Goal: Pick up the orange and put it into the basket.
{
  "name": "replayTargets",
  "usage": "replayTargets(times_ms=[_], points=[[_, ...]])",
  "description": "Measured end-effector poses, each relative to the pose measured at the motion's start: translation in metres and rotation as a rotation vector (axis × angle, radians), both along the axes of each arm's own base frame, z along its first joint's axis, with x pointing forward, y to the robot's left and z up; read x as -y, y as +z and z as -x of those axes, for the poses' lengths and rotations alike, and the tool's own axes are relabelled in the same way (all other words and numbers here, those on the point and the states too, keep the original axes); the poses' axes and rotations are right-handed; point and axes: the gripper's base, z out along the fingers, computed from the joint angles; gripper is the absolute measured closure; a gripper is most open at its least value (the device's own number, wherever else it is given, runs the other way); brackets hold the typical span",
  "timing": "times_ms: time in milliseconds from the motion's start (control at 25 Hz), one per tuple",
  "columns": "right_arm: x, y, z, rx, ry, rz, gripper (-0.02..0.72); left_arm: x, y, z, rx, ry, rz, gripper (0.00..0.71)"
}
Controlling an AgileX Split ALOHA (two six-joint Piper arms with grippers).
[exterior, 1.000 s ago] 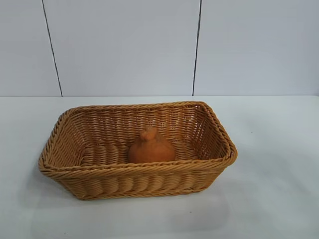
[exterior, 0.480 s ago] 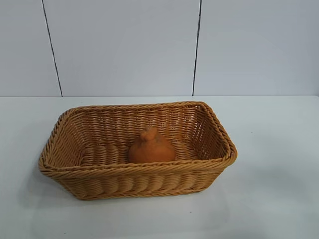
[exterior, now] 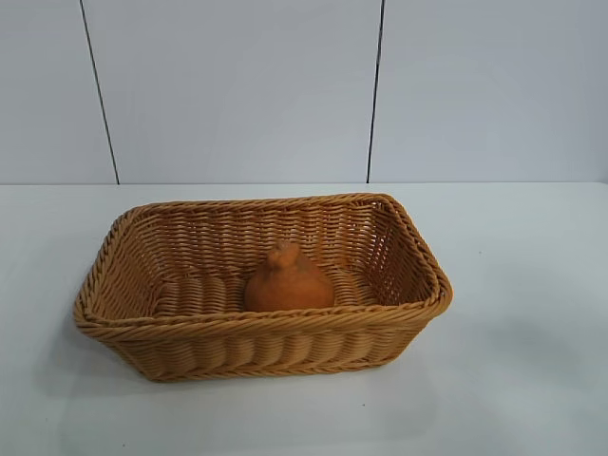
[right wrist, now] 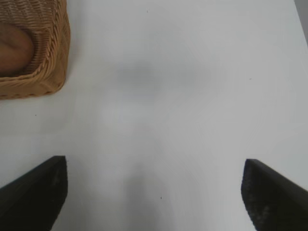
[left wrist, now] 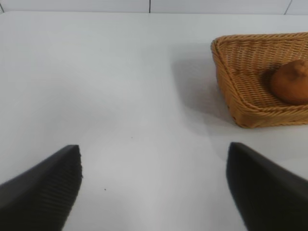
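Note:
The orange [exterior: 288, 281] is a dull burnt-orange fruit with a knobby top. It sits inside the basket [exterior: 256, 327], a tan woven wicker basket in the middle of the white table. The orange [left wrist: 291, 82] and basket [left wrist: 231, 84] also show in the left wrist view, and a basket corner [right wrist: 53, 57] with part of the orange [right wrist: 14, 48] shows in the right wrist view. My left gripper [left wrist: 154, 187] is open and empty above bare table, away from the basket. My right gripper [right wrist: 154, 192] is open and empty above bare table, away from the basket. Neither arm shows in the exterior view.
The white table [exterior: 532, 285] stretches around the basket on all sides. A pale panelled wall [exterior: 237, 85] stands behind it. A table edge [right wrist: 301, 19] shows in the right wrist view.

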Motion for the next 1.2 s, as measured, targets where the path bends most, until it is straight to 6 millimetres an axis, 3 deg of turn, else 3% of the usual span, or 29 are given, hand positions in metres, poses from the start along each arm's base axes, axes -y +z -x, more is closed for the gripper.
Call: replayTargets(times_ms=[320,1200], points=[[0.004,0.003,0.033,0.21,0.0,-0.027,0.028,0.0,0.0,0.0,0.0,0.0,0.0,0.121],[0.003,0.003,0.034,0.22,0.007,-0.042,0.028,0.0,0.0,0.0,0.0,0.0,0.0,0.121]])
